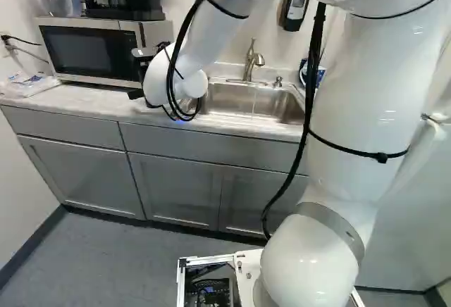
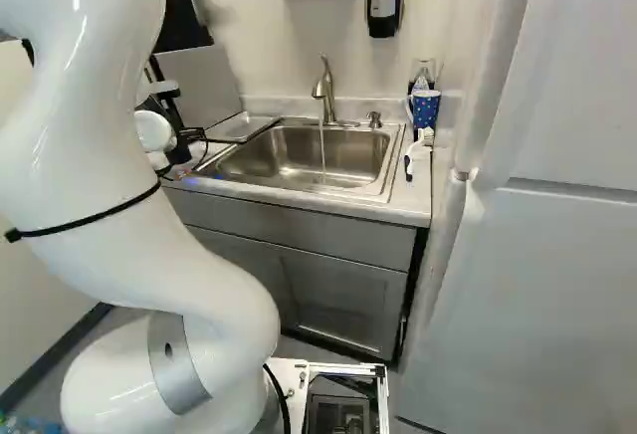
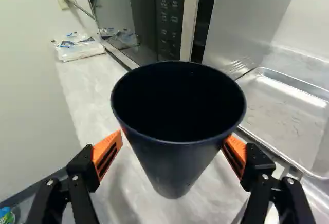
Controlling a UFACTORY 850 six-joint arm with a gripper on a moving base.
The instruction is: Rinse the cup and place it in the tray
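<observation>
A: Start at the left. What is there?

B: The microwave (image 1: 95,50), on the counter (image 3: 85,88). Next comes the dark blue cup (image 3: 174,170). The gripper (image 3: 174,141) has it pinched, with one orange pad on each side.

A: So where is the cup?

B: In front of the gripper, by the counter between the microwave and the metal tray (image 3: 288,113). I can't tell if its bottom touches the counter.

A: And past the cup?

B: The tray is just beside it, on the sink side. Then comes the sink (image 2: 299,160), and over it the faucet (image 2: 324,91) – with a thin stream of water (image 2: 321,150) running down.

A: How much of the job is done?

B: The grab is done, and the water is on. I can't tell if the cup got its rinse (the inside is too dark to see any drops). It is not in the tray, so that part is left. If it is not rinsed, it needs the water first.

A: Which way does the cup point?

B: The big round mouth looks up, a bit toward the wrist camera. The small bottom points down at the counter. So its long line goes up and down – I think it is nearly straight, but a little tilt would be hard to see.
</observation>
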